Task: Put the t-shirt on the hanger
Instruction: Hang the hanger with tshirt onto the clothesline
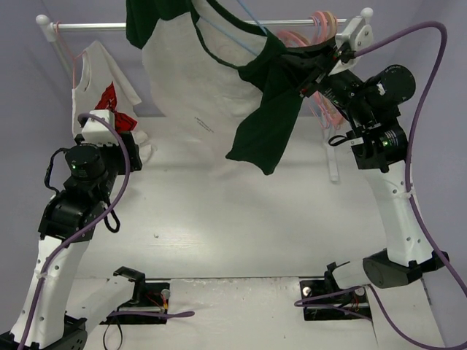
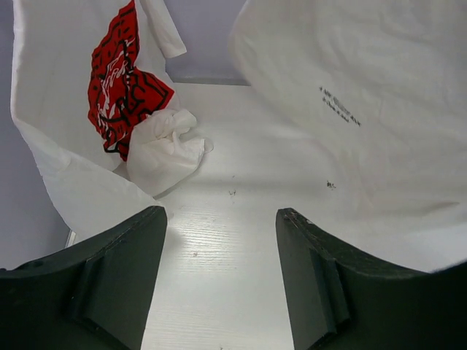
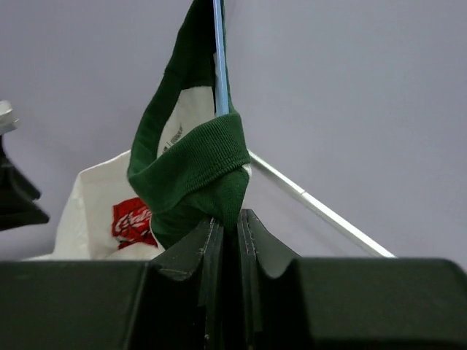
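Shirts number two: we see the t-shirt (image 1: pixel 197 80) raised above the table (image 1: pixel 219 219), its green trim pinched between the right gripper's (image 3: pixel 228 222) jaws beside one blue hanger (image 3: pixel 218 58) wire, and a red-print shirt (image 1: pixel 98 91) on the rail (image 1: pixel 95 26). Pink hangers (image 1: pixel 323 23), count unclear, crowd the right gripper. The left gripper's (image 2: pixel 221 215) jaws are spread and empty.

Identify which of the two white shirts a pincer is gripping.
The green-sleeved t-shirt: the right pincer is shut on its green ribbed edge. The red-print shirt hangs at the left, ungripped; the left pincer stands open, empty.
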Tool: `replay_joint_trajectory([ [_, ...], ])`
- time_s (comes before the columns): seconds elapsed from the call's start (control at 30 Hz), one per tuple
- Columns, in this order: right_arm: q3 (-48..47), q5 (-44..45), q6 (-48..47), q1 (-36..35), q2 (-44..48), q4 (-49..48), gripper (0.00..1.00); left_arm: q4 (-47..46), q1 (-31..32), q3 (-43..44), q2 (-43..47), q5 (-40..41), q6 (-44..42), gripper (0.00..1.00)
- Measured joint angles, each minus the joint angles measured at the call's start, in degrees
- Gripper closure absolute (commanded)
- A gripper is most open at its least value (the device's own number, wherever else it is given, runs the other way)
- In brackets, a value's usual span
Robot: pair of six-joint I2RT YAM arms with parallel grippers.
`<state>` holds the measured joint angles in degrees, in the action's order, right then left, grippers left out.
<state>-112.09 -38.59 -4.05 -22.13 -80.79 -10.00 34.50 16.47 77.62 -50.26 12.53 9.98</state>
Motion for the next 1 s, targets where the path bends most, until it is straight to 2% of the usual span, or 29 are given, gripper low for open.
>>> replay_joint_trajectory([
  [0.13,5.3,-4.7,-0.7,0.0,1.0,3.3,1.0,0.6,0.0,-0.9,0.1,-0.1,0.3,0.39],
  [0.27,15.1,-10.6,-3.3,0.0,1.3,12.4,1.0,1.4,0.0,-2.5,0.1,-1.0,0.8,0.39],
  [0.37,22.0,-9.4,-3.4,0.0,1.2,18.1,1.0,2.0,0.0,-3.6,0.1,-1.9,1.0,0.39],
  [0.47,25.6,-4.3,-1.9,0.4,1.2,18.9,1.0,2.5,0.0,-4.4,-0.1,-2.4,1.0,0.39],
  [0.73,23.3,7.3,5.6,0.5,0.4,8.7,1.0,1.7,0.0,-10.5,-0.9,-2.6,1.9,0.38],
  [1.0,15.5,13.8,11.1,0.1,-7.6,0.9,1.0,-2.5,0.0,-22.5,-0.7,-2.5,2.7,0.38],
])
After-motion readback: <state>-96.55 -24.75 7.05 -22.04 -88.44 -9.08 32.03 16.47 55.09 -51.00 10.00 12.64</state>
